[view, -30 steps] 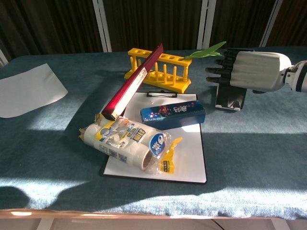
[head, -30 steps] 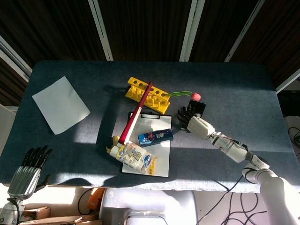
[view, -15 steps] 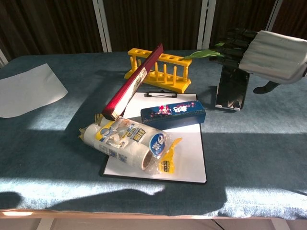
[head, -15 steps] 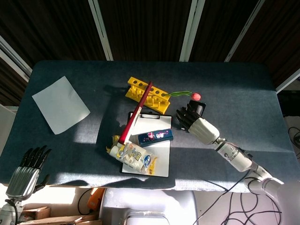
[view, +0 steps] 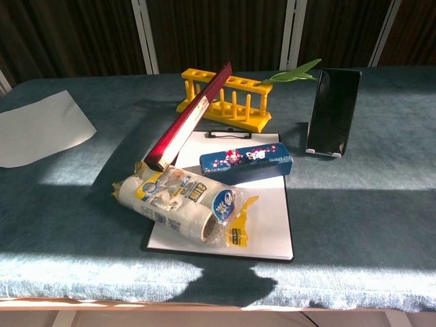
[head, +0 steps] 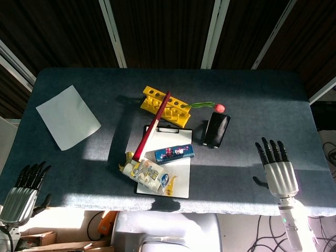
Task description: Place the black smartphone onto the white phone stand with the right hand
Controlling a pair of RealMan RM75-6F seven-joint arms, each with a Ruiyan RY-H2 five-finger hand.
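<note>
One black smartphone (view: 333, 111) stood propped upright on the white phone stand (view: 323, 152), beside one yellow rack (view: 226, 100) on the blue bench (view: 381, 204). The right hand (head: 276, 168) hovered well apart near the bench's front edge, empty, fingers spread. The left hand (head: 23, 188) hung at the opposite corner, fingers apart, holding nothing. One clipboard (view: 262, 211) carried one blue box (view: 246, 163) and one wrapped roll (view: 178, 201); one red bar (view: 189, 117) leaned on the rack. One paper sheet (head: 67, 116) lay far left.

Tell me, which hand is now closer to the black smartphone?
The right hand, open near the table's front right edge, right of the black smartphone. The left hand is open far away at the front left corner.
</note>
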